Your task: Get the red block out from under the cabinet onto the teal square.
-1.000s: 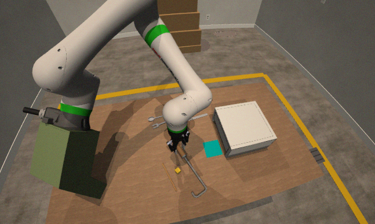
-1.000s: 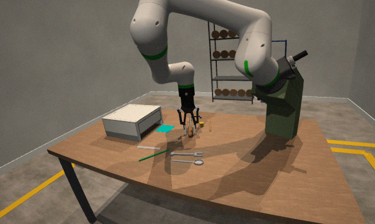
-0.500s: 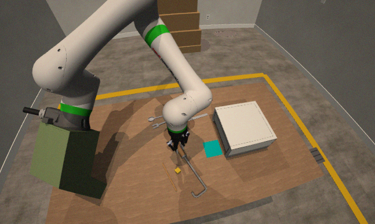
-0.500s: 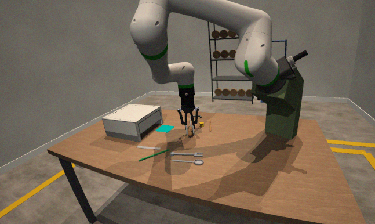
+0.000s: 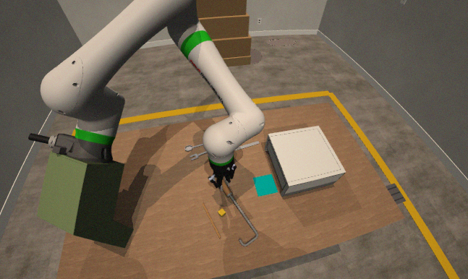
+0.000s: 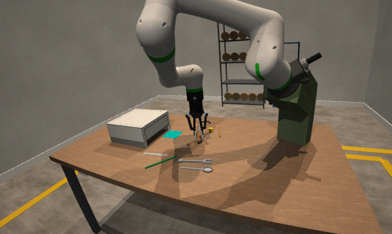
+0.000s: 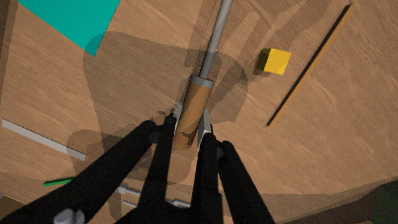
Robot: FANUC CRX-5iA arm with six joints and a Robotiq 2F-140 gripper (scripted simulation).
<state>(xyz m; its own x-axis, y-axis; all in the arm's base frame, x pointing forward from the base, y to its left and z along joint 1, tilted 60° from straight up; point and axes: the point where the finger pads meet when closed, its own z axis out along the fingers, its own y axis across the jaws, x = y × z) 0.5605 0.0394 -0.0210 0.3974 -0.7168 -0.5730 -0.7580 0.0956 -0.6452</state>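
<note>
End effector: while its fingers point down at the brown wooden table (image 5: 166,249) (image 6: 260,188) (image 7: 320,165), the black two-finger gripper (image 5: 222,185) (image 6: 199,140) (image 7: 191,112) is drawn narrow, its pads closed on the tool's handle from both sides.
Hooked tool: a brown cylindrical handle (image 5: 226,189) (image 6: 199,137) (image 7: 196,105) is held between the pads; from it a long grey metal rod (image 5: 242,212) (image 7: 216,40) is extended, bent at the far end into a hook (image 5: 245,245).
Red block: hidden in every view — its exact spot under the cabinet cannot be told.
Cabinet: the low white box-shaped cabinet (image 5: 305,155) (image 6: 139,118) is set on the table, its open side turned toward the teal square.
Teal square: the flat teal square (image 5: 265,185) (image 6: 172,134) (image 7: 75,20) is placed between the cabinet and the gripper, nearer the cabinet; no block is seen on it.
Yellow cube: the small yellow cube (image 5: 221,212) (image 6: 211,130) (image 7: 277,61) is seated between the rod and a thin orange-brown stick (image 5: 211,221) (image 6: 220,131) (image 7: 310,66), apart from both.
Utensils: a grey metal fork (image 5: 194,157) (image 6: 195,160) and a grey round-headed spoon (image 5: 189,148) (image 6: 208,169) are laid side by side — near a slim green stick (image 6: 160,162) (image 7: 58,181) and a flat pale bar (image 5: 249,145) (image 6: 155,154) (image 7: 45,140).
</note>
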